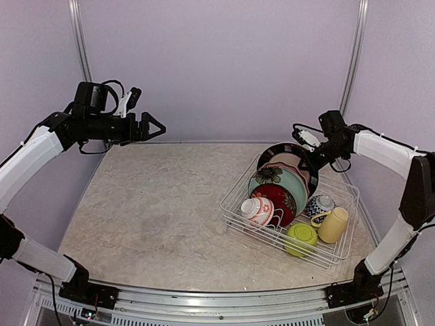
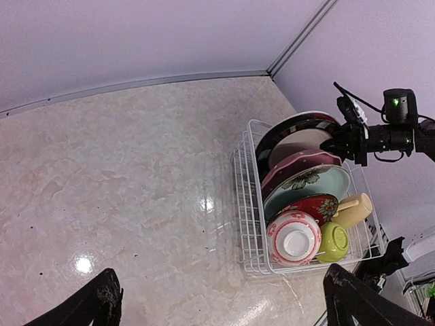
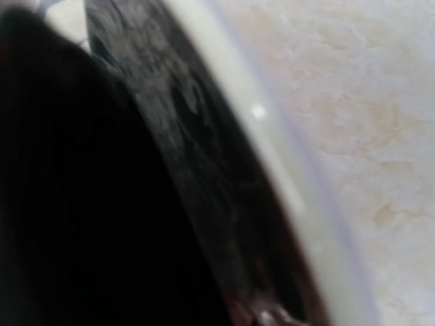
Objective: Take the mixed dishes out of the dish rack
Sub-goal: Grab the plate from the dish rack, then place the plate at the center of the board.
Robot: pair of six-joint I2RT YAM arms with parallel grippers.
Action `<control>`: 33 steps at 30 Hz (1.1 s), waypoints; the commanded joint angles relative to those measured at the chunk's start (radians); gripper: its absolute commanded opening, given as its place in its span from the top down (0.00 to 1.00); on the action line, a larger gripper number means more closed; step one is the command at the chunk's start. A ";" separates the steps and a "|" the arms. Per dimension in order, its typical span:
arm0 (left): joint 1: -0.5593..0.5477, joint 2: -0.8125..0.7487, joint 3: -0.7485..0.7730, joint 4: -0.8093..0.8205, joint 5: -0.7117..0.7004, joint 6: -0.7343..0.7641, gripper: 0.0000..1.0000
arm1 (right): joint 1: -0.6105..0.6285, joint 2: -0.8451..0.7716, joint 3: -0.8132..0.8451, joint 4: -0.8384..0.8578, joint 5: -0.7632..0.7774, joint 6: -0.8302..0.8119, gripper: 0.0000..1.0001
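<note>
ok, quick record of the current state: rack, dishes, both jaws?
rack: dish rack on the right side of the table
plates: black-rimmed plate at the back, pale teal plate, red floral plate, all on edge
bowls: red-white bowl, blue-white bowl, lime green bowl
mug: pale yellow mug, beside the lime green bowl
left jaws: open, raised over the table's left side, empty
right jaws: at the black-rimmed plate's rim; clamped or not, cannot tell
unloaded: no dishes outside the rack

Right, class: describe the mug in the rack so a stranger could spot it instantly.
Start at the white wire dish rack on the right of the table. At its near right end, beside the lime green bowl, sits the mug. It alone is pale yellow, with a handle.
</note>
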 commanded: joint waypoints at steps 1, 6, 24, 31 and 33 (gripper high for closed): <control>0.004 0.007 -0.014 -0.001 0.023 -0.004 0.01 | 0.049 -0.009 0.020 -0.025 0.017 0.006 0.92; 0.012 0.011 -0.013 0.000 0.030 -0.009 0.01 | 0.058 -0.034 0.030 -0.031 0.054 0.002 1.00; 0.023 0.014 -0.017 0.010 0.054 -0.019 0.01 | 0.092 -0.191 0.045 -0.007 0.149 0.015 1.00; 0.028 0.016 -0.019 0.011 0.052 -0.020 0.01 | 0.093 -0.285 0.033 0.001 0.135 0.044 1.00; 0.030 0.015 -0.019 0.011 0.052 -0.020 0.01 | 0.092 -0.304 0.033 -0.004 0.139 0.052 1.00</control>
